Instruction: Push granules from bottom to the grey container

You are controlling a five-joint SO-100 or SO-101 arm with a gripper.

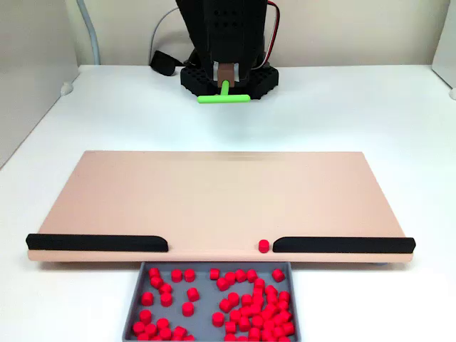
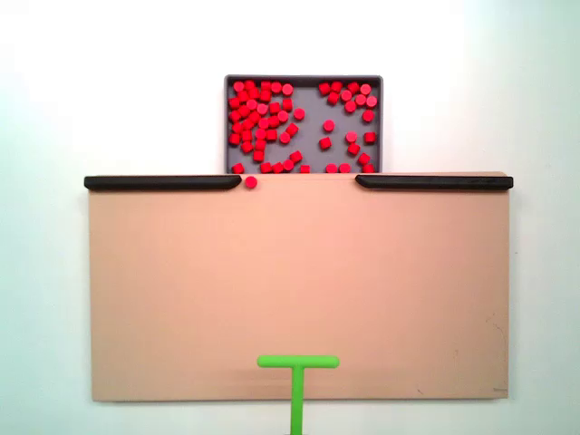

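Most of the red granules (image 1: 249, 303) lie in the grey container (image 1: 203, 298), which sits against the gap between two black strips on the tan board (image 1: 214, 192). One granule (image 1: 263, 246) rests on the board beside the right strip's inner end. In a fixed view from above, that granule (image 2: 251, 182) lies by the left strip, just below the container (image 2: 306, 95). My gripper (image 1: 226, 77) is at the far side near the arm base, shut on the stem of a green T-shaped pusher (image 1: 223, 99). The pusher's bar (image 2: 297, 362) shows over the board's lower edge.
Black strips (image 1: 96, 243) (image 1: 342, 244) line the board's edge on both sides of the gap. The arm's black base (image 1: 228, 75) and a cable (image 1: 162, 63) sit behind the board. White table surrounds the board (image 2: 299, 272), with a wall at the left.
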